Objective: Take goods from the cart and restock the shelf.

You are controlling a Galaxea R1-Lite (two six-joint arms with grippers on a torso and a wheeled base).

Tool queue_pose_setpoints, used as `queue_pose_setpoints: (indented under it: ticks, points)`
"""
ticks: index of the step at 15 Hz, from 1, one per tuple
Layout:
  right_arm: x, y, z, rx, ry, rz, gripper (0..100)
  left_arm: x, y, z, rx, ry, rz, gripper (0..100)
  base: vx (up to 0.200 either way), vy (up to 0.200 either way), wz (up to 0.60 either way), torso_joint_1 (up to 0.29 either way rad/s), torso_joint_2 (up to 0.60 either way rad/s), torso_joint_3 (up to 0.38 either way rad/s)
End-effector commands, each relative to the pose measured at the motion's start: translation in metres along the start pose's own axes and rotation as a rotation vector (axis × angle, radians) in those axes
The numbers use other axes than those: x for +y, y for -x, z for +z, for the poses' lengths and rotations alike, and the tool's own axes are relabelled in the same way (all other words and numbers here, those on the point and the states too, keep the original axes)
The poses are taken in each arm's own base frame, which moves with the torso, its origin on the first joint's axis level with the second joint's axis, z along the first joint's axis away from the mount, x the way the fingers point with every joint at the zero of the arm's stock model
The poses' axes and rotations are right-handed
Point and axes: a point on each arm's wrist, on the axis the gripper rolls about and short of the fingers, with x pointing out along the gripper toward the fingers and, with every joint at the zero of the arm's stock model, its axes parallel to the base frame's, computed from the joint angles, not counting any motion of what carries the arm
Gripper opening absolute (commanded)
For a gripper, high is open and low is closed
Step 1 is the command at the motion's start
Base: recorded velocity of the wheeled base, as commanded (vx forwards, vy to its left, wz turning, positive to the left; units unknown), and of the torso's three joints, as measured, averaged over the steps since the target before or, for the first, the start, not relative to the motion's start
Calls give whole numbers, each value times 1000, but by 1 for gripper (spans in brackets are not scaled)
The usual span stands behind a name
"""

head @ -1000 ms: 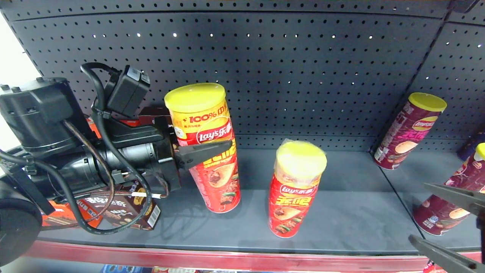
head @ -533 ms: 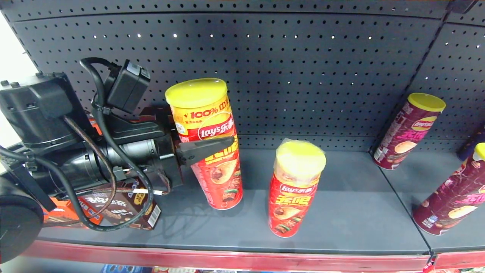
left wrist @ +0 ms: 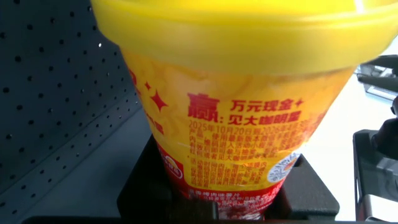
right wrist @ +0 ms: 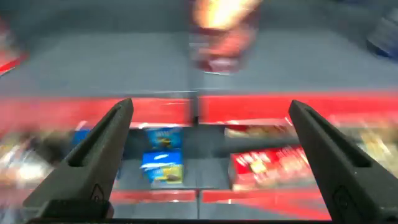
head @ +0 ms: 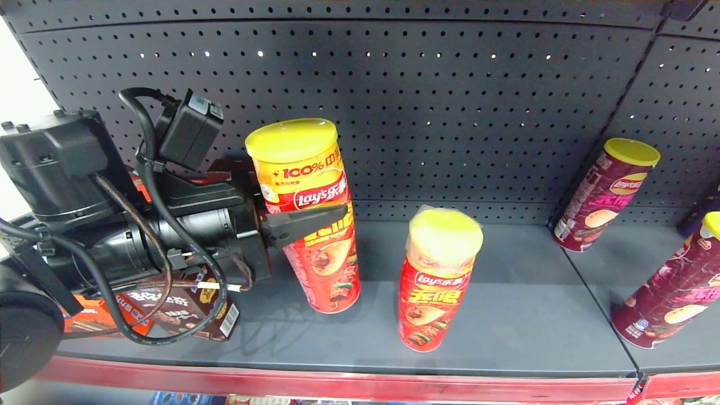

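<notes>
Chip can: red, yellow lid, clamped mid-body by left gripper, just left of second red can standing on shelf. Base close to board; contact not discernible.
You: lower until base sits flat. Keep can upright, keep gap to second can. Release, then back out straight so finger doesn't drag it.
Right gripper: spread wide, empty.

You see the held red chip can hiding the far finger of the left gripper, the left arm covering most of the snack boxes behind it, a purple can cut off at the right edge, and, in the right wrist view, lower-shelf packages blurred beyond telling.
</notes>
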Motion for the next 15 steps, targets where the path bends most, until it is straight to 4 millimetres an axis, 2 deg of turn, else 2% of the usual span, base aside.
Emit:
queue_pose_setpoints:
  ticks: [1,7,8,10,13,15]
  points:
    - [1,1,-2,-11,31,49,100,-1,0,1,-1,0,-3,0,0,0,0,0,0,0]
    - [1,1,-2,-9,6,43,100,-4,3,2,-2,-9,-6,0,0,0,0,0,0,0]
    - [1,1,-2,-9,5,43,100,-14,-6,4,-11,-13,-56,0,0,0,0,0,0,0]
    - [1,1,-2,-9,6,43,100,-5,-18,-2,2,-39,-43,0,0,0,0,0,0,0]
    - [1,1,-2,-9,5,43,100,8,-28,4,-17,-69,-14,0,0,0,0,0,0,0]
    - [1,1,-2,-9,6,43,100,17,-35,-4,12,-46,-4,0,0,0,0,0,0,0]
